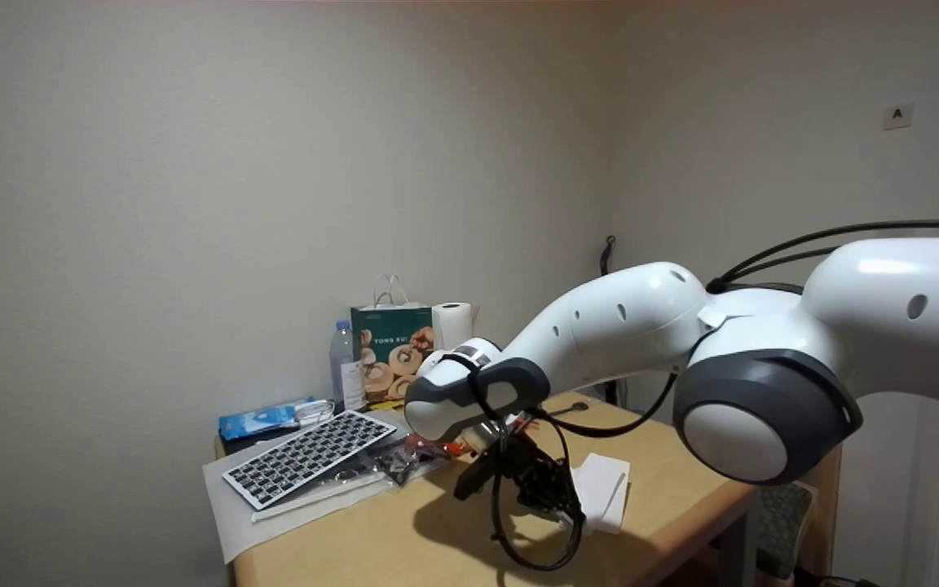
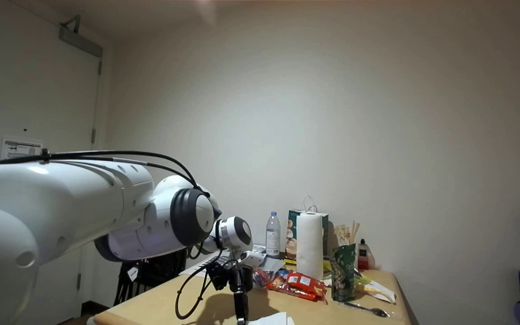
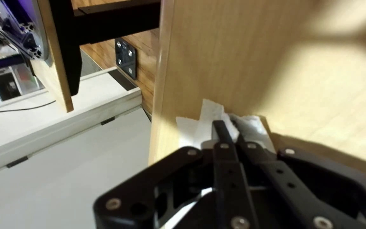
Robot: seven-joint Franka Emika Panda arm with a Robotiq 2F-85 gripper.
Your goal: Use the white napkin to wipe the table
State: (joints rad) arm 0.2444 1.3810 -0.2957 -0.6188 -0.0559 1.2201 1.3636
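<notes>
The white napkin lies creased on the light wooden table, near one of its edges in the wrist view. My gripper points down at it, its black fingers drawn together with bunched napkin pinched at the tips. Parts of the napkin spread out on both sides of the fingers. In an exterior view the napkin shows beside the dark gripper, whose tips are hard to make out there. Only a piece of the napkin shows at the bottom border of an exterior view, next to the gripper.
A keyboard rests on white sheeting at the table's far end. Behind the arm stand a bottle, a paper towel roll and a green pouch. Red snack packs and a dark spoon lie in front.
</notes>
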